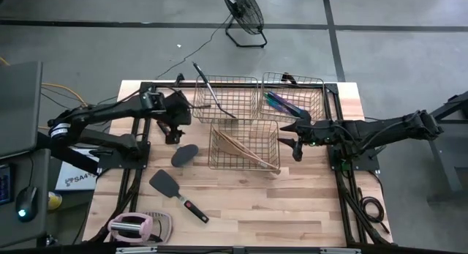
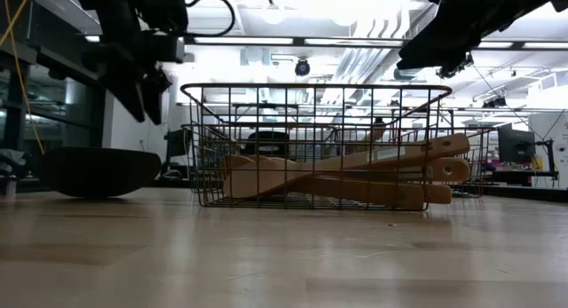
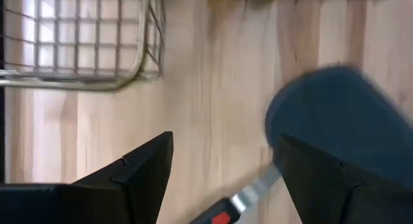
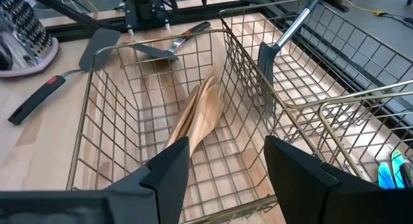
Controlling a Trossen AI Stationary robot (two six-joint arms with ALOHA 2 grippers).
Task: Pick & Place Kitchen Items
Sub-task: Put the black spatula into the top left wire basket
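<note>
Beneath our left gripper, whose fingers stand spread and empty, a black spoon lies on the table, just beside the near basket.

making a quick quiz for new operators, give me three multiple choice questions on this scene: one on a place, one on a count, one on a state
1. Where do the wooden utensils lie?
A. in the wire basket nearest the table's front
B. on the bare table
C. in the left gripper

2. How many wire baskets stand on the table?
A. one
B. three
C. five

3. How do the left gripper's jaws stand?
A. shut on a spoon
B. open, holding nothing
C. shut, holding nothing

Answers: 1 A, the high view shows them inside the front basket. 2 B, three baskets show from above. 3 B, the left wrist view shows the black spoon lying ungripped on the table between the open jaws.
</note>
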